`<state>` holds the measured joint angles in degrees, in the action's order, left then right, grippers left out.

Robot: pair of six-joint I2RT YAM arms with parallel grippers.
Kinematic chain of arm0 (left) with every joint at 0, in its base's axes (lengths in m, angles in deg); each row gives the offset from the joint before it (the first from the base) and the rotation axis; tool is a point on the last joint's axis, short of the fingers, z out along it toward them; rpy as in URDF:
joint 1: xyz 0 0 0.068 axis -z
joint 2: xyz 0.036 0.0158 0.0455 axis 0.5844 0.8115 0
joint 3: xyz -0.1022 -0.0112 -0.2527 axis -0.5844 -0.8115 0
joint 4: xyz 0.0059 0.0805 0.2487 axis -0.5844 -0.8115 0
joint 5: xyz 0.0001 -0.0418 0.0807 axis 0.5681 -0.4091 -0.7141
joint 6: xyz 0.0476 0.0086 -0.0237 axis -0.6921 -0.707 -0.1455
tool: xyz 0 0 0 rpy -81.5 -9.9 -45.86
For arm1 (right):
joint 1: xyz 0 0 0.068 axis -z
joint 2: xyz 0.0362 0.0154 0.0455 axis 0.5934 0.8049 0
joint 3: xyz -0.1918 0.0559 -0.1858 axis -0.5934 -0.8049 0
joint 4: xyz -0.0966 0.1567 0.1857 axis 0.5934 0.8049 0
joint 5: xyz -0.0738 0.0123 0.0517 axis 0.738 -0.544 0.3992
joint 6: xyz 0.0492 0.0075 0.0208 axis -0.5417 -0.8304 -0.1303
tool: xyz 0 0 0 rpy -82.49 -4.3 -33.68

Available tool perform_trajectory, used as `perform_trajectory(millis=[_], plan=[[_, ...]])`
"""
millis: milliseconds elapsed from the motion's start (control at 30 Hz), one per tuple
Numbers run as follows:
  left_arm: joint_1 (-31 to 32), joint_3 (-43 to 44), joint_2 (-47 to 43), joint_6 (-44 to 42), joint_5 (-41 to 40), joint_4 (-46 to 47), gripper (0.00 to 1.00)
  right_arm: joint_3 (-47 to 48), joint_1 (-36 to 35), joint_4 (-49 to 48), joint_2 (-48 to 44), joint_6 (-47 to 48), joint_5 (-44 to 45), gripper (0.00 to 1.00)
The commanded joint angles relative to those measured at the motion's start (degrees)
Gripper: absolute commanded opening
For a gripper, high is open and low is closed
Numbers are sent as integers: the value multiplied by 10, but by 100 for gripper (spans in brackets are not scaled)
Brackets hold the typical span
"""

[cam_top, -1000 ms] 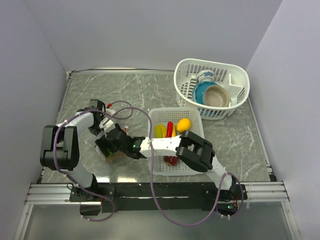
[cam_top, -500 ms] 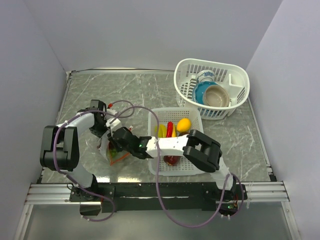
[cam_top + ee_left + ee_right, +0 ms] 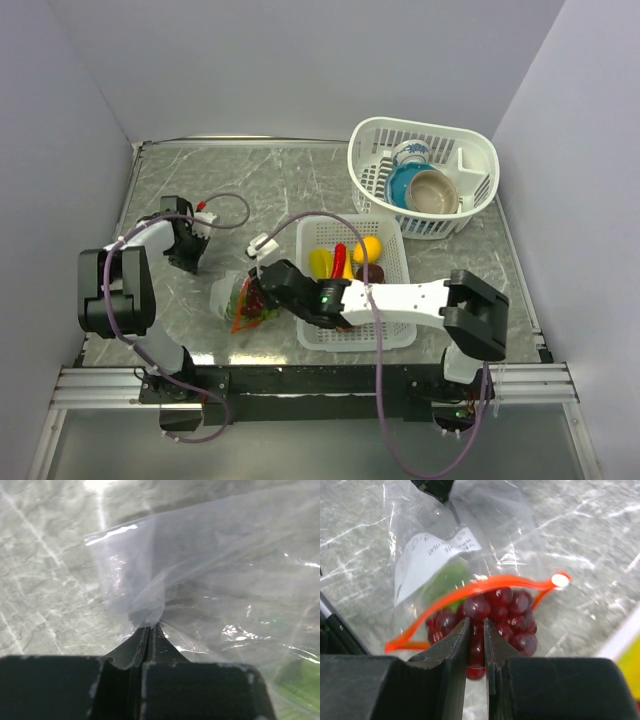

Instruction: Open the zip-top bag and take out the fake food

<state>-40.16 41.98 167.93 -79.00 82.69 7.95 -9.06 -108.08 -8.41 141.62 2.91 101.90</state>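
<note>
Sitting inside the zip-top bag (image 3: 435,555) are grapes (image 3: 507,617) and a green piece (image 3: 445,580).

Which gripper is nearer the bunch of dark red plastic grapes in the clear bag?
Right. The right gripper is closed on the grapes at the orange-zippered mouth of the clear zip-top bag; the left gripper pinches the bag's far end, away from them.

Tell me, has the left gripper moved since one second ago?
Yes. The left gripper has moved left in the top view, away from the white basket.
</note>
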Motion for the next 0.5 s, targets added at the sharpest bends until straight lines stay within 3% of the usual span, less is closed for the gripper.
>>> perform_trajectory(millis=[0,467], plan=[[-19,-36,41,-14,-13,-2,1,-17,-6,39,-80,-12,26,22],[-22,-57,32,-13,-18,14,1,-49,17,105,-289,10,124,23]])
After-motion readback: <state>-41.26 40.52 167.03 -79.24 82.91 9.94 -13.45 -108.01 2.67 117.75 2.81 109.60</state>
